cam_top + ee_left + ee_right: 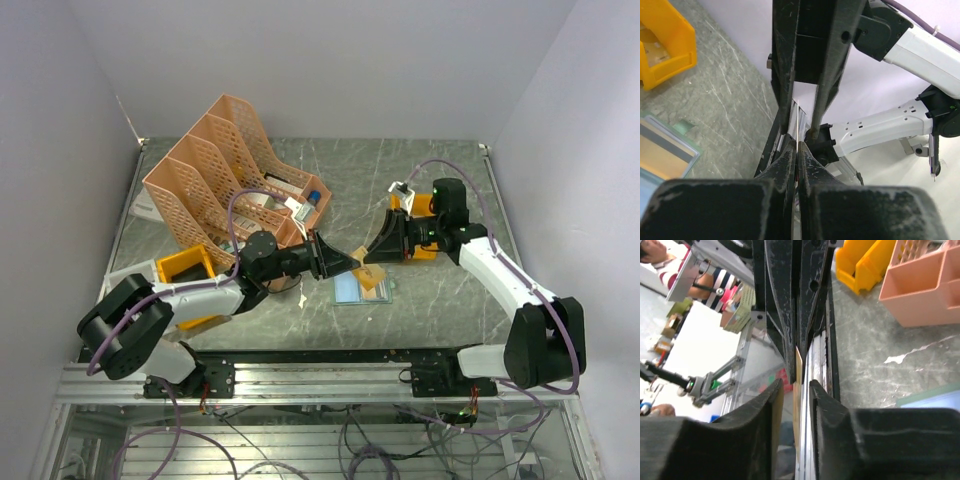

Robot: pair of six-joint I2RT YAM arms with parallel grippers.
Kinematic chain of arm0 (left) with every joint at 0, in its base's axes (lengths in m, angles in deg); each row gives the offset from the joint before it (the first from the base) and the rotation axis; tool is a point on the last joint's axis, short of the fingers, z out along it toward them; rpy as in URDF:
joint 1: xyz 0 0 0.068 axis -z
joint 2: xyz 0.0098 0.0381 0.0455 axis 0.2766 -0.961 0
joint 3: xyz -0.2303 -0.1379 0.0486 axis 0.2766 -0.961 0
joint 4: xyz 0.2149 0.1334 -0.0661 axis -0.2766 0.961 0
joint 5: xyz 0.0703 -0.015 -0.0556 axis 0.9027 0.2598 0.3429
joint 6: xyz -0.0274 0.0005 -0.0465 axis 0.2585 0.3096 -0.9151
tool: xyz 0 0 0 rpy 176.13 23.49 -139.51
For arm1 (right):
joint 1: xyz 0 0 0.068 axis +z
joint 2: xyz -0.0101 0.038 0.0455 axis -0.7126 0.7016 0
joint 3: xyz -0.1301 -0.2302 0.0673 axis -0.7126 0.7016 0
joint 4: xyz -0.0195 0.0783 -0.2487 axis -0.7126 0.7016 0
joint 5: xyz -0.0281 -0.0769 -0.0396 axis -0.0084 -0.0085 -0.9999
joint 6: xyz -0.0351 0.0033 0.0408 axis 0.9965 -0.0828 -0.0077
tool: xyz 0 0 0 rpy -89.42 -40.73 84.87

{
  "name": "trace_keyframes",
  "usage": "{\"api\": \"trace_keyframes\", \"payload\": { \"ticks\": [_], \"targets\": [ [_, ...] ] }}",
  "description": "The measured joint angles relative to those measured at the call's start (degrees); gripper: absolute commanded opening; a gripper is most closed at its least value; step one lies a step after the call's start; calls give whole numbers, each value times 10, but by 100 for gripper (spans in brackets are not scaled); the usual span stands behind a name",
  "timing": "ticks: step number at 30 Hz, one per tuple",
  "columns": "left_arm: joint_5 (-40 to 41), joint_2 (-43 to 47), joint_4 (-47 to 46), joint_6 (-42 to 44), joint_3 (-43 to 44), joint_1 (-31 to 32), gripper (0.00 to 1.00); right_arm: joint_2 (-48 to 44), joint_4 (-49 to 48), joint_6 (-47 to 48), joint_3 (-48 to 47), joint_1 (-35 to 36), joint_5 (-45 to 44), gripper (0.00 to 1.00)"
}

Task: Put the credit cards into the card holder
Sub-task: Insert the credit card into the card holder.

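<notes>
Grey marbled worktop (pixel 400 170) between pale walls: the two arms meet tip to tip above its middle, with a credit card (pixel 799 365) between them.
Left fingers (pixel 345 262) are pressed shut on the thin card, which stands edge-on in both wrist views. The right fingers (pixel 380 248) face them from the other side and stand a little apart, with the card's tan edge in the gap between them and a sliver of space beside it. Just below the meeting point the card holder (pixel 352 292) lies flat on the worktop, with another tan card (pixel 374 281) at its right end. A peach lattice file rack (pixel 225 170) stands at the back left. One orange-yellow bin (pixel 185 268) sits by the left arm, and a second bin (pixel 420 205) sits behind the right wrist.
</notes>
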State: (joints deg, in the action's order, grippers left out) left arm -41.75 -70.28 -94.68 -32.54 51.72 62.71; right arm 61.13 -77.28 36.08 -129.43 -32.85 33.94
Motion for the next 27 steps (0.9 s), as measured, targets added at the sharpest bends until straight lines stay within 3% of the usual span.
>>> {"api": "trace_keyframes", "payload": {
  "ticks": [4,9,11,14,21,27],
  "targets": [
    [-9,0,9,14,0,-10,7,4,81,86,-40,0,-25,49],
    [-37,0,67,59,0,-34,7,9,217,267,-136,-16,-131,49],
    [-50,-1,108,82,5,-41,7,-1,230,311,-129,-31,-181,36],
    [-63,-8,156,109,18,-48,7,-25,228,384,-66,-48,-278,1],
    [-79,-73,197,129,40,-58,7,-38,233,563,67,-26,-392,0],
    [-82,-131,234,133,61,-65,7,-14,216,600,67,12,-414,0]
  ]
}}
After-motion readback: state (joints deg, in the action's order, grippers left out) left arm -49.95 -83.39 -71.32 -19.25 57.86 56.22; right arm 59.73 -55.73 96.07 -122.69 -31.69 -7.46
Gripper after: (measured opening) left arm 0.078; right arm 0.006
